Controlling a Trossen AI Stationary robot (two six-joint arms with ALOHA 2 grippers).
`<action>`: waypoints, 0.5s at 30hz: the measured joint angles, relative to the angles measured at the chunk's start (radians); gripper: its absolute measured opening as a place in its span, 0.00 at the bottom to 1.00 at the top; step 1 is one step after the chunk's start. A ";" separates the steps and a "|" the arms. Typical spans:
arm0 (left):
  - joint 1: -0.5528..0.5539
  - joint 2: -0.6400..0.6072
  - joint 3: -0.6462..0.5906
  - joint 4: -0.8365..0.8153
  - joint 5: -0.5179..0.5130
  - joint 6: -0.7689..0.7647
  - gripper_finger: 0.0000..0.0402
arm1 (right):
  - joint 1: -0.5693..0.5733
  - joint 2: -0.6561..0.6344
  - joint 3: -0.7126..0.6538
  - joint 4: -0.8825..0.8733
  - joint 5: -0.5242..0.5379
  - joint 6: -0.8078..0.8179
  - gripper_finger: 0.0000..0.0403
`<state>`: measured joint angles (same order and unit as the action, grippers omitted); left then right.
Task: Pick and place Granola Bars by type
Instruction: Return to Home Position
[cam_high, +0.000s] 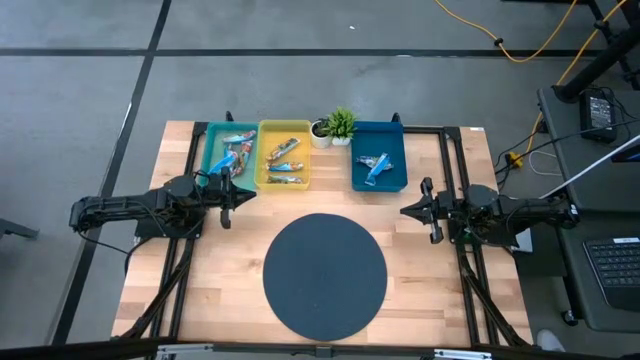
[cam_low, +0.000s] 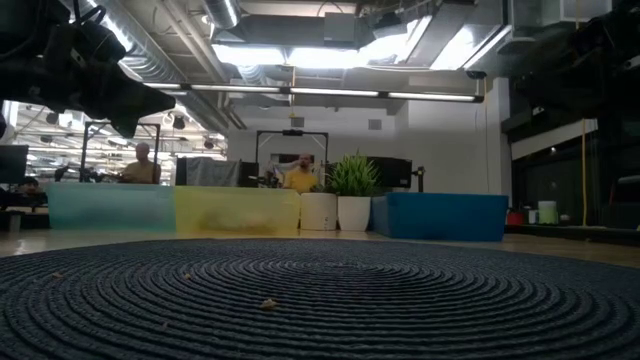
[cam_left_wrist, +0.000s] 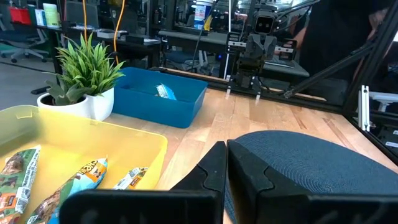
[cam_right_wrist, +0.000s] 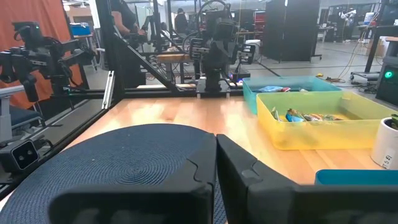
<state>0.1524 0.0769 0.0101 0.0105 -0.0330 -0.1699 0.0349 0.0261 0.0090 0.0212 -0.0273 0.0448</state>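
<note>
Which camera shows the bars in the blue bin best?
High view: it looks straight into the blue bin, showing its blue bars. Left wrist view catches one bar over the rim; low view only the bin's wall; right wrist view just a corner.

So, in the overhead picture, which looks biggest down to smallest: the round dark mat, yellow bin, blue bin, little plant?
1. Round dark mat, clearly largest.
2. Yellow bin and blue bin: they look about the same size, so no ranking between them.
3. Potted plant, smallest.
</note>
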 joint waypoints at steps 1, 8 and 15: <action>0.000 0.000 0.000 0.000 0.000 0.000 0.02 | 0.000 0.000 0.000 0.000 0.000 0.000 0.04; 0.000 0.000 0.000 0.000 0.000 0.000 0.01 | 0.000 0.000 0.000 0.000 0.000 0.000 0.04; 0.000 0.000 0.000 0.000 0.000 0.000 0.02 | 0.000 0.000 0.000 0.000 0.000 0.000 0.04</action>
<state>0.1524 0.0769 0.0101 0.0106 -0.0330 -0.1699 0.0349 0.0261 0.0090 0.0212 -0.0274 0.0448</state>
